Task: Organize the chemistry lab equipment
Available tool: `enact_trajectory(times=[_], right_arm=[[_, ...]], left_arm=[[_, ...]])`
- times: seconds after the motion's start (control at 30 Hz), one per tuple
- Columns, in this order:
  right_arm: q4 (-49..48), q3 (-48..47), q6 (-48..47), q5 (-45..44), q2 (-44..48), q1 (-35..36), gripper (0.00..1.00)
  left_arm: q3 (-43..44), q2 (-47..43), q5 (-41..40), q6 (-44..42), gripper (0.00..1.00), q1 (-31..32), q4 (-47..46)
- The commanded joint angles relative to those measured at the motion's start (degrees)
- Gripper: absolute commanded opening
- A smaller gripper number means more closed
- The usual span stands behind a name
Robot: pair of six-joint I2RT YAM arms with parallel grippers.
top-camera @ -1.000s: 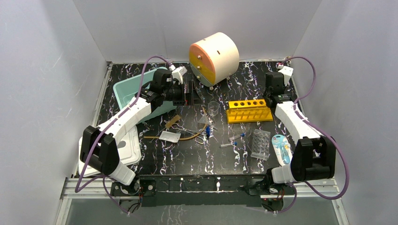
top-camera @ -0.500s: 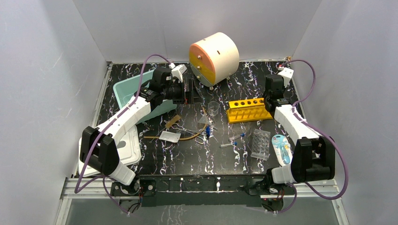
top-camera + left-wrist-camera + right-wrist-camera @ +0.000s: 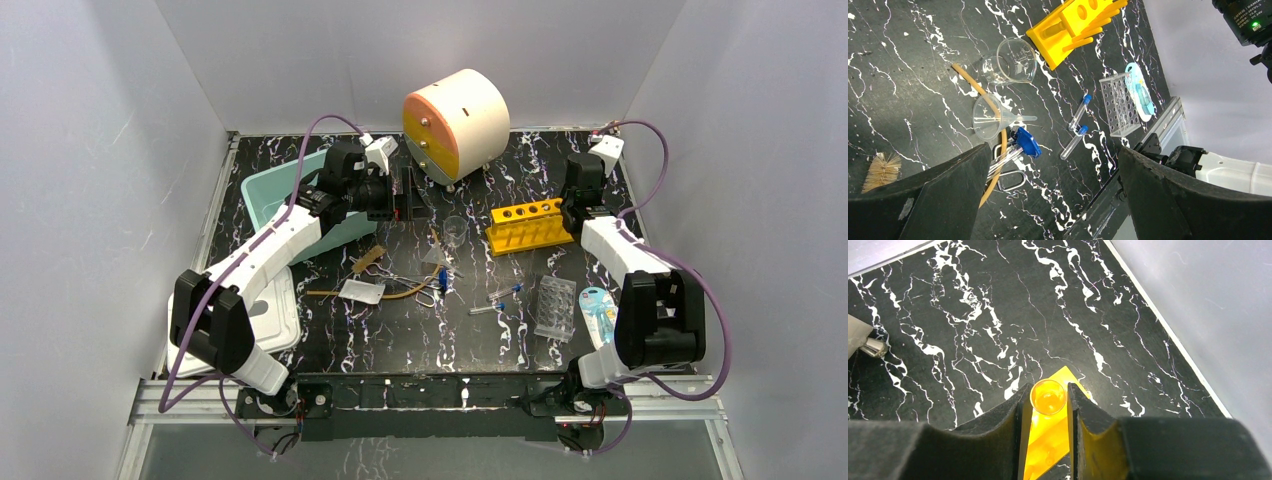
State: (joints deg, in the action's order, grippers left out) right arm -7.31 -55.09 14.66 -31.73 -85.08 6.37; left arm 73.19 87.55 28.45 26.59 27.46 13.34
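The yellow holed rack lies slanted at the back right, and my right gripper is opening at its right end; the right wrist view shows the fingers flanking the rack. Open and empty, my left gripper hovers above the back middle. Below it lie a clear funnel, a clear beaker, two blue-capped tubes, metal forceps, a brown brush and the clear well plate. A white packet lies left of centre.
A teal bin stands at the back left, under my left arm. A round cream and orange drawer unit stands at the back. A white lid lies front left. A light blue packet lies beside the well plate.
My right gripper has swung toward the back with the rack's right end, so the rack now lies slanted. The left arm has barely shifted.
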Motion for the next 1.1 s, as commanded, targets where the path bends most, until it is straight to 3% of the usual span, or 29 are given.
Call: enact_trajectory(times=[0.0, 0.27, 0.43, 0.57, 0.83, 1.07], right_arm=[[-0.9, -3.6, -1.0, -0.3, 0.3, -0.4, 0.43], [9.1, -8.2, -0.4, 0.5, 5.3, -0.4, 0.72], [21.3, -16.0, -0.5, 4.7, 6.8, -0.4, 0.82], [36.2, -24.6, 0.6, 13.7, 5.7, -0.4, 0.83], [52.2, -28.1, 2.9, 34.7, 11.0, 0.6, 0.77], [58.7, -24.8, 6.7, 28.0, 12.2, 14.8, 0.76]], left_arm=[[2.4, -2.4, -0.1, -0.3, 0.98, -0.3, -0.2], [2.3, -3.6, -2.4, -0.3, 0.98, -0.4, 0.6], [2.4, -4.8, -6.3, -0.3, 0.98, -0.4, 2.9], [0.2, -7.7, -10.3, -0.8, 0.98, -0.4, 4.2], [-4.9, -13.8, -14.9, -0.3, 0.98, -0.4, 4.7], [-8.3, -15.6, -17.1, 3.0, 0.98, -0.4, 3.8]])
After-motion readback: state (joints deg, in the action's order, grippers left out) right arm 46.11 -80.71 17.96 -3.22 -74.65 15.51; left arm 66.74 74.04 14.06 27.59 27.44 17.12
